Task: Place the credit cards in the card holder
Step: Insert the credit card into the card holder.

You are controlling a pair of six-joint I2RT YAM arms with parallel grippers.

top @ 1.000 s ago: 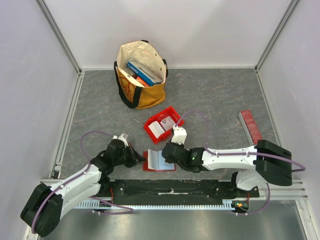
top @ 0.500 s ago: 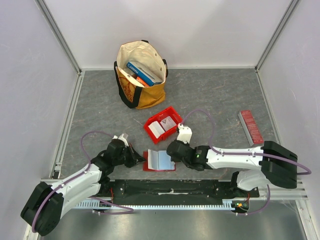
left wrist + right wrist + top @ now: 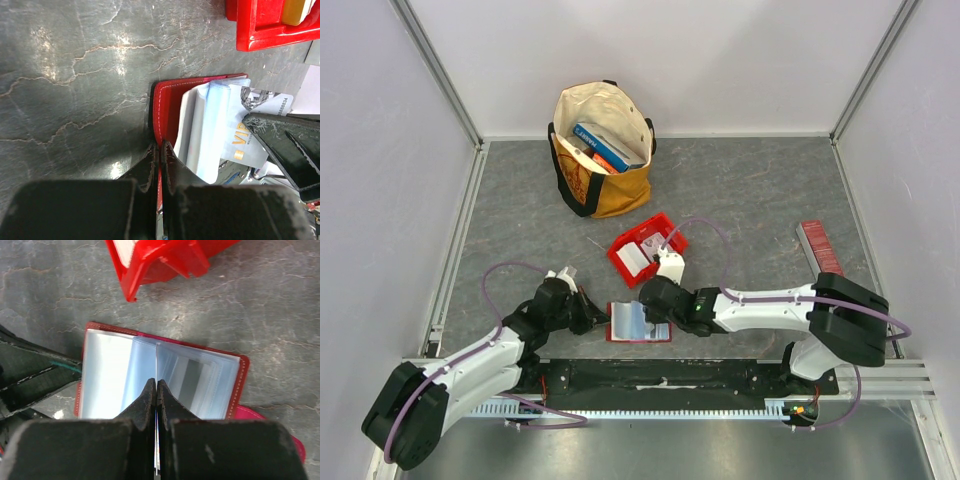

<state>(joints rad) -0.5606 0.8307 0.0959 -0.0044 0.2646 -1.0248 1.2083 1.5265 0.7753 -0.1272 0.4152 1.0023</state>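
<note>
Dark red and leather-like, the bifold card holder (image 3: pixel 640 323) lies open on the grey stone-patterned surface (image 3: pixel 750 190) just ahead of the arm bases, its clear plastic sleeves fanned up. A pale thin credit card (image 3: pixel 245 145) with gold lettering sits over those sleeves. The right wrist view shows its edge as a white sliver pinched between the closed jaws of the right gripper (image 3: pixel 648 306), aimed down at the middle fold. The left gripper (image 3: pixel 602 320) has its jaws clamped on the near-left edge of the red cover, pinning the holder flat. Half a second ago the right gripper stood drawn back to the right with the sleeves bare and pale blue. Now it has swung back left over them, so a fresh try at feeding the card into a pocket looks to be starting. The card seems not yet seated, since I cannot tell whether its leading edge has found a sleeve mouth. Just beyond the holder stands a bright red plastic bin (image 3: pixel 620 252) with more white cards (image 3: pixel 633 258) in it, so the task is far from finished. Further off are a cream and mustard fabric tote bag (image 3: pixel 603 150) and, well to the right, a narrow ridged red strip (image 3: pixel 820 250).
</note>
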